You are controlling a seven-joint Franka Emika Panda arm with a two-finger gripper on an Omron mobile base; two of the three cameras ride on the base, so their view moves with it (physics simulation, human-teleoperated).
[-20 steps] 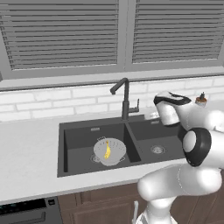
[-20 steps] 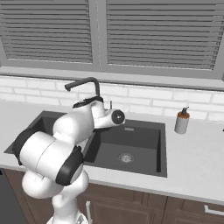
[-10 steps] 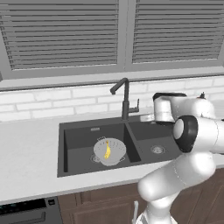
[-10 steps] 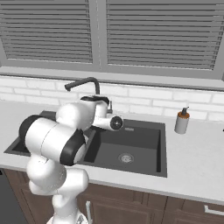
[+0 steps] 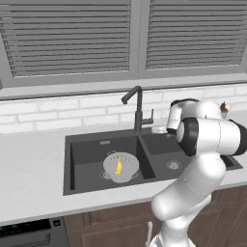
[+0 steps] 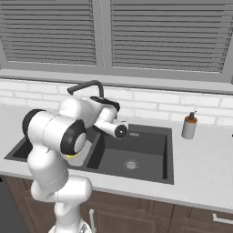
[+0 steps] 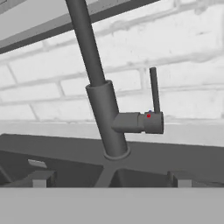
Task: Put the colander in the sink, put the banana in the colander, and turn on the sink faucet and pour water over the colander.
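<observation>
Swung nearer the sink faucet (image 7: 103,113) since a second ago, with its side lever (image 7: 153,89) upright and close ahead. Hand (image 5: 159,129) above the sink (image 5: 87,149); opening cannot be told. Banana (image 5: 118,165) inside colander (image 5: 121,167), left basin.

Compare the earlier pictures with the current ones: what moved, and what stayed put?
The arm swung its hand in toward the sink faucet, nearer its side lever, taking hold of nothing. The banana stayed in the colander, in the sink.
</observation>
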